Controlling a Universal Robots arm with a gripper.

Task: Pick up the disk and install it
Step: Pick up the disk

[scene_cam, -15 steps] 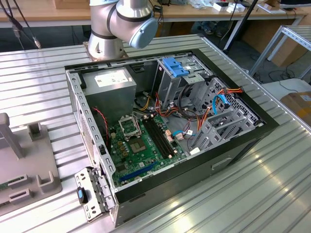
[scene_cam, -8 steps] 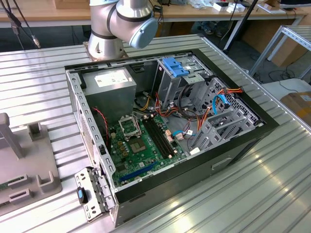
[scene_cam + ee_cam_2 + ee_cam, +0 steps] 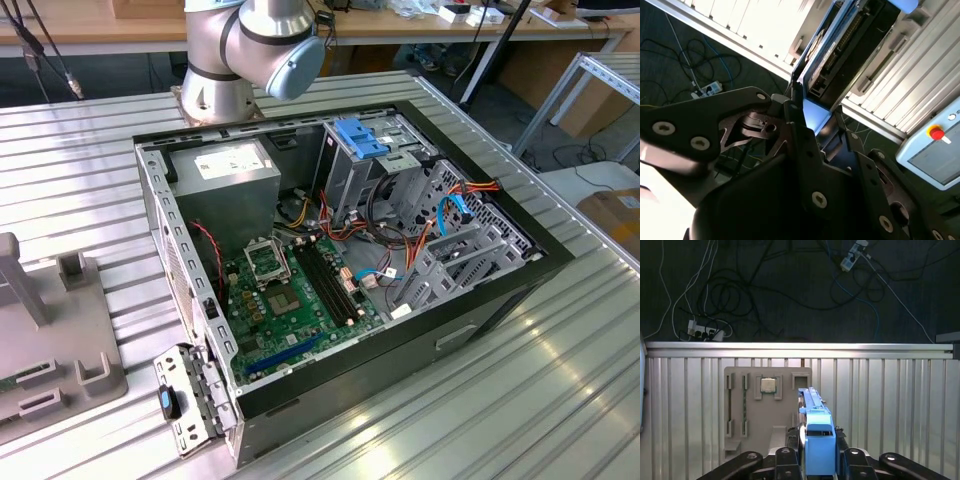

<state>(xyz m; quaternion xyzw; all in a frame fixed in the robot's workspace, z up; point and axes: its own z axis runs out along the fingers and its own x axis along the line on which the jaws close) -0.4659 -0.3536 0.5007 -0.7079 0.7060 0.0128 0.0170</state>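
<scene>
In the first wrist view the disk [image 3: 812, 405] stands on edge, a thin slab in a bright blue carrier frame [image 3: 818, 445] along its length. My gripper [image 3: 817, 462] is shut on it, with a black finger on each side of the blue frame. The second wrist view shows the disk [image 3: 840, 47] from below, running away from the gripper [image 3: 817, 122], its blue edge pinched between the fingers [image 3: 795, 117]. Beneath it lies the grey holder tray [image 3: 755, 425] on the ribbed metal table [image 3: 880, 405]. I cannot tell if the disk still touches the tray.
The open computer case [image 3: 340, 250] lies on the table, with motherboard [image 3: 290, 290], grey power-supply box [image 3: 225, 170] and a drive cage topped by a blue bracket [image 3: 365, 135]. The tray [image 3: 50, 350] is at the exterior view's left. A chip [image 3: 768, 385] sits in the tray. Cables cover the floor [image 3: 740, 295].
</scene>
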